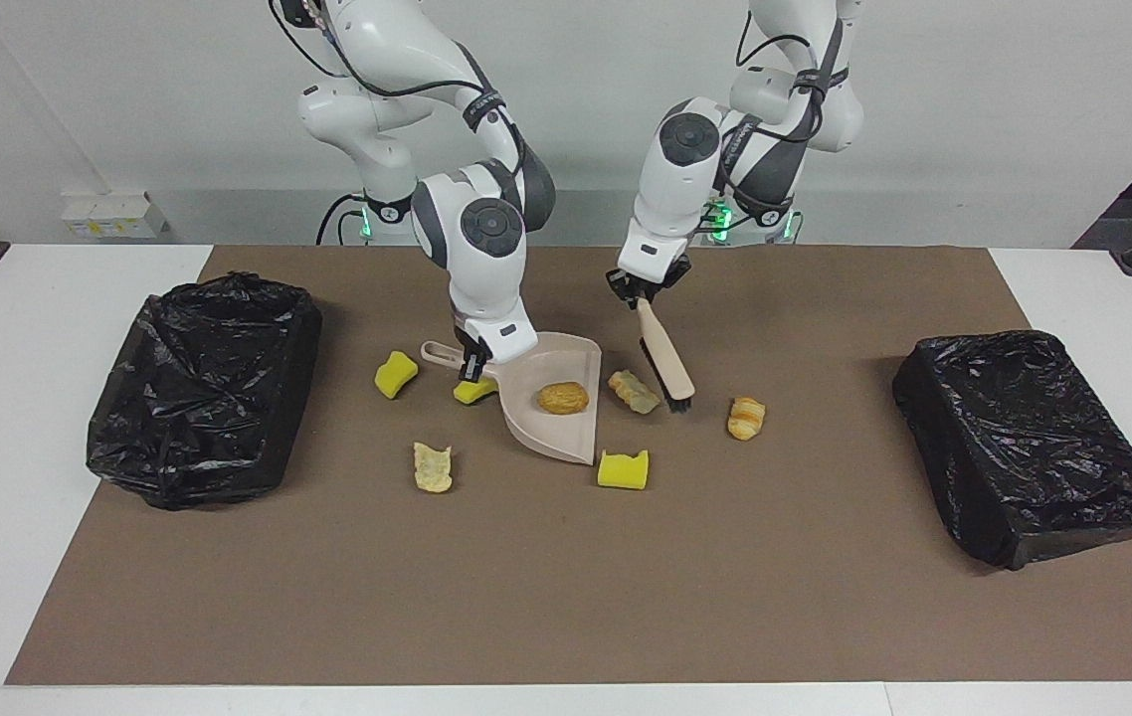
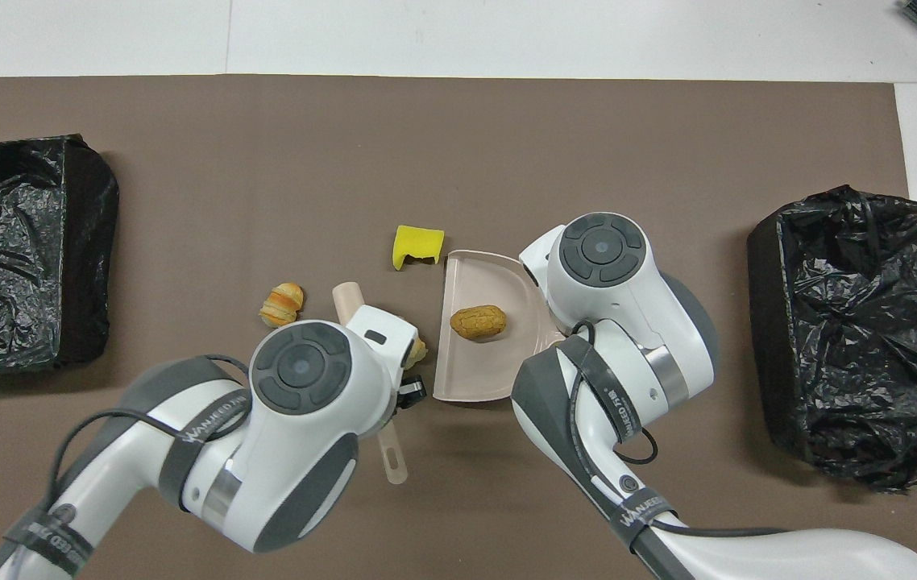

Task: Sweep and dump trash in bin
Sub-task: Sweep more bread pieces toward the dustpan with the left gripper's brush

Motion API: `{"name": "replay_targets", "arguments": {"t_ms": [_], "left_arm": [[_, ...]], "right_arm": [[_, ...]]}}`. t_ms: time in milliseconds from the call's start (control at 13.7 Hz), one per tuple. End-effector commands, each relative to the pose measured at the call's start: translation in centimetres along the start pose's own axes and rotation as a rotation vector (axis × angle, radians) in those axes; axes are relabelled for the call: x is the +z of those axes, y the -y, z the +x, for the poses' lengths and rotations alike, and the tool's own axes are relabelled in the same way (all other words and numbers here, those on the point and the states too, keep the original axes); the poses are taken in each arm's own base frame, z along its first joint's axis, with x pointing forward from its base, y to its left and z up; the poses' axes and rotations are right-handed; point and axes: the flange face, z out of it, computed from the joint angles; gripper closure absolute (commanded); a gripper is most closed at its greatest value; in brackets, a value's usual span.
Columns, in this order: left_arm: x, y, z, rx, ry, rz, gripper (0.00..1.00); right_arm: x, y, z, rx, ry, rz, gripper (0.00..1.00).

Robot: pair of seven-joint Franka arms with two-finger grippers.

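A golden-brown trash lump (image 1: 563,398) lies in the dustpan (image 1: 554,430), whose handle the right end effector (image 1: 471,366) clenches. Another lump (image 1: 634,391) sits just beside the brush (image 1: 666,359) head, below the left end effector (image 1: 642,288) grasping the brush.

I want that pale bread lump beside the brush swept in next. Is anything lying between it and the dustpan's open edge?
Nothing visible does. The pale bread lump lies on bare mat just outside the dustpan mouth, with the brush at its other flank. The brown lump already sits inside.

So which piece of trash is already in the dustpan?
The golden-brown bread lump, alone inside the dustpan; every other piece lies on the mat.
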Motion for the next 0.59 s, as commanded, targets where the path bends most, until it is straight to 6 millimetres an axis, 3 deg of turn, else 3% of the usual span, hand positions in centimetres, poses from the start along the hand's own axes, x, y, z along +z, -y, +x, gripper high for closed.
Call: {"name": "replay_targets", "arguments": {"t_ms": [0, 293, 366, 513], "left_arm": [[-0.1, 3.9, 3.4, -0.032, -0.014, 0.061, 1.00], [0.3, 11.1, 9.7, 0.056, -0.002, 0.068, 1.00], [1.2, 13.5, 10.8, 0.085, 0.002, 0.077, 1.00], [4.1, 15.1, 10.0, 0.114, -0.033, 0.055, 1.00]], "right_arm": [[-0.1, 0.2, -0.1, 0.033, -0.004, -0.007, 1.00], [-0.1, 0.2, -0.1, 0.034, -0.005, -0.006, 1.00], [-0.1, 0.2, -0.1, 0.033, -0.004, -0.007, 1.00], [-0.1, 0.2, -0.1, 0.034, -0.005, -0.006, 1.00]]}}
